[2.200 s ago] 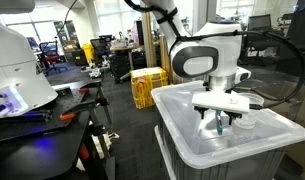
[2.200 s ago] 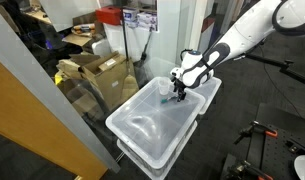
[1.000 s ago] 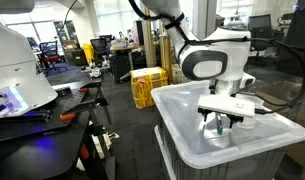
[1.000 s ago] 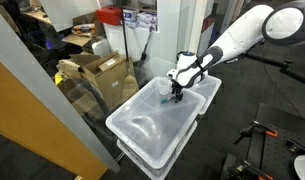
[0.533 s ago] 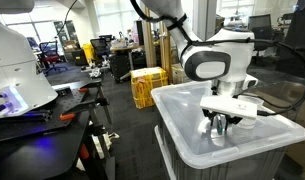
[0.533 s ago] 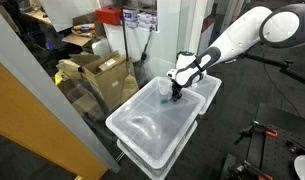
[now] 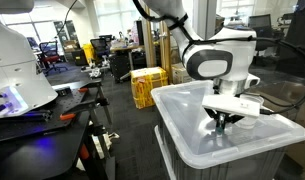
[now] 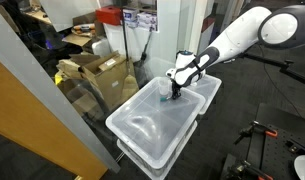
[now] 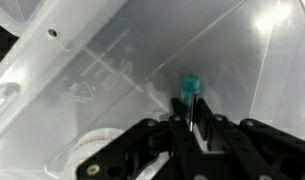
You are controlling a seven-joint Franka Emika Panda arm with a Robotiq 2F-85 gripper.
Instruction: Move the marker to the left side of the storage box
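Arm: has slid a little sideways across the lid since the earliest frames, and the finger spread has drawn in from wider to narrow.
Claw (image 7: 226, 122): points straight down over the storage box (image 7: 187, 112), fingers pinched close on the marker (image 9: 191, 87); in an exterior view it hangs low over the far end of the lid (image 8: 173, 96).
Marker: teal, held between the two dark fingers (image 9: 178, 118) in the wrist view, its capped end poking out beyond them over the lid. It shows as a small teal spot in the exterior views.
Storage box: translucent whitish bin with its recessed lid on; embossed symbols show on the plastic in the wrist view (image 9: 92, 75).
Yellow crate (image 7: 147, 85): on the floor behind the box, well apart from the claw.
Cardboard boxes (image 8: 100, 70): stacked beside the bin, on the floor.
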